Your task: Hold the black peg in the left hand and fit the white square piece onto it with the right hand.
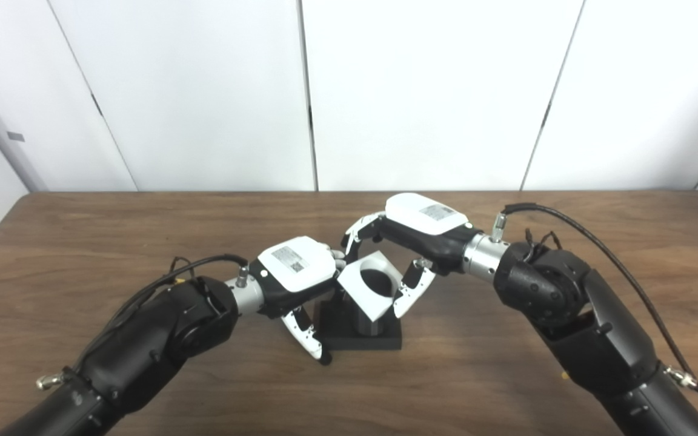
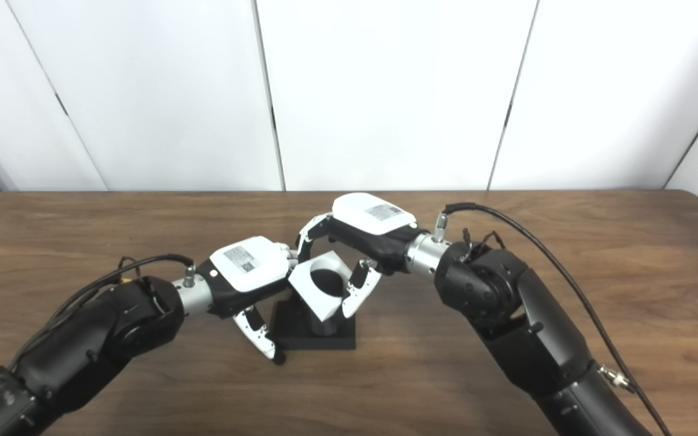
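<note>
The black peg (image 1: 368, 327) stands upright on its square black base (image 1: 361, 342) on the wooden table (image 1: 113, 242). My left hand (image 1: 297, 269) is against the base's left side, thumb down at its front left corner. Its fingers reach behind the peg and are mostly hidden. My right hand (image 1: 422, 227) is shut on the white square piece (image 1: 355, 292). It holds the piece tilted, with its round hole over the top of the peg. The piece (image 2: 306, 293) touches my left hand. I cannot tell how far the peg has entered the hole.
White wall panels (image 1: 434, 91) stand right behind the table's far edge. Cables run along both forearms; the right one (image 1: 597, 242) arcs above the table.
</note>
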Tool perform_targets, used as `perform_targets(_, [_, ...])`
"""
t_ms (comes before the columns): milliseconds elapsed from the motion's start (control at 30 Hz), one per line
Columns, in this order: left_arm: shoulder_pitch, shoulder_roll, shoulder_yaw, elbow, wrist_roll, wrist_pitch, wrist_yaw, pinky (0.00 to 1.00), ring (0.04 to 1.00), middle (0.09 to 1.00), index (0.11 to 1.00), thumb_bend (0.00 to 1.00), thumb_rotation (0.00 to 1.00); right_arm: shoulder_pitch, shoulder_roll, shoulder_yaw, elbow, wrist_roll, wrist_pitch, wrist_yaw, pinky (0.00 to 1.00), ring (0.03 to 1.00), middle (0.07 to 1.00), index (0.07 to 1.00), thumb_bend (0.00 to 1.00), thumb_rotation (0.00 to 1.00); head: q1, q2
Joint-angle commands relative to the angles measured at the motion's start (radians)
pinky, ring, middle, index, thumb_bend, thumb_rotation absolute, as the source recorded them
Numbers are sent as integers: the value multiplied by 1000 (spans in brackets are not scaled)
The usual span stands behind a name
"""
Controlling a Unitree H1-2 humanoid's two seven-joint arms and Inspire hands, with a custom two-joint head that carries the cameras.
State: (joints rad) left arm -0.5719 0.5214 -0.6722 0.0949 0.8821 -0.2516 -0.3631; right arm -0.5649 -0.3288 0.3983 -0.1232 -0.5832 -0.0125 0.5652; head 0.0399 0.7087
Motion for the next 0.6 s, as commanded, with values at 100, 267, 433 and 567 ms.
perform_targets(100, [51,1,-60,27,44,-17,-109,894,907,884,489,521,82,-65,7,18,-23,-2,-17,17,674,786,759,480,519,135,2,3])
perform_targets(267, [51,0,-59,32,45,-21,-103,893,911,880,488,521,82,-83,-9,43,-23,-16,22,91,686,791,767,482,518,140,2,3])
perform_targets(433, [53,1,-57,29,44,-24,-100,882,906,876,488,521,82,-99,-31,62,-24,-33,50,158,672,801,798,494,521,154,2,10])
perform_targets(567, [55,0,-54,28,37,-21,-103,889,909,877,488,521,82,-99,-40,62,-22,-35,54,173,666,806,808,495,521,153,2,10])
